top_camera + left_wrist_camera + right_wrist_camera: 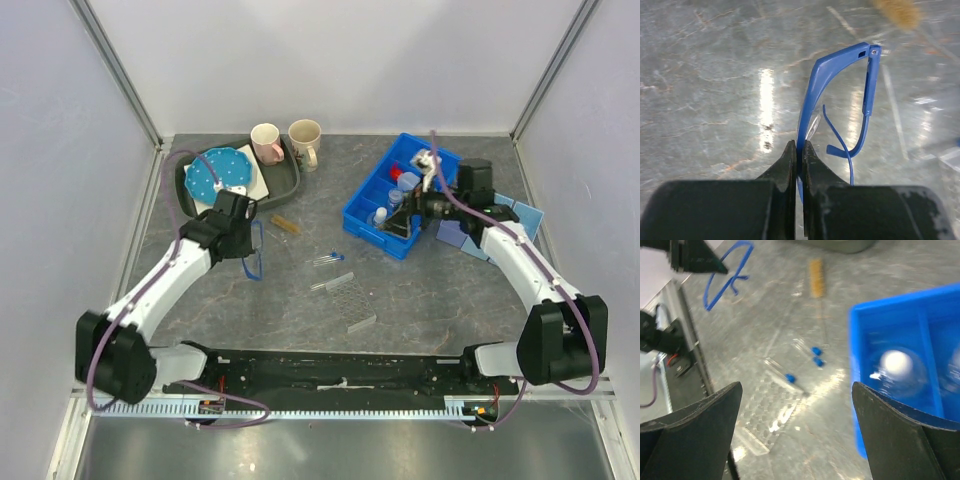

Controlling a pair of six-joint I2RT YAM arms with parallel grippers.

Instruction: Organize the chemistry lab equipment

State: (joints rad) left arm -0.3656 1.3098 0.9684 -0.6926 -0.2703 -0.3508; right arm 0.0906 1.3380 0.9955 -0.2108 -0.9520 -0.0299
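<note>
My left gripper [243, 238] is shut on the frame of the blue safety glasses [256, 256], which hang over the table left of centre. In the left wrist view the closed fingertips [790, 152] pinch the glasses [812, 95] at the rim. My right gripper [406, 216] is open and empty over the near left corner of the blue bin [368, 228]; it also shows in the right wrist view [796, 386]. The tan brush [287, 224], blue-capped tubes [328, 259] and the clear rack [350, 300] lie mid-table. A red-capped bottle [397, 173] and a blurred clear vessel [896, 365] sit in the bin.
A pink mug [266, 142] and a beige mug [305, 140] stand at the back. A blue dotted plate [218, 172] lies on a grey tray [288, 182] at the back left. Pale blue sheets [522, 215] lie right of the bin. Enclosure walls surround the table.
</note>
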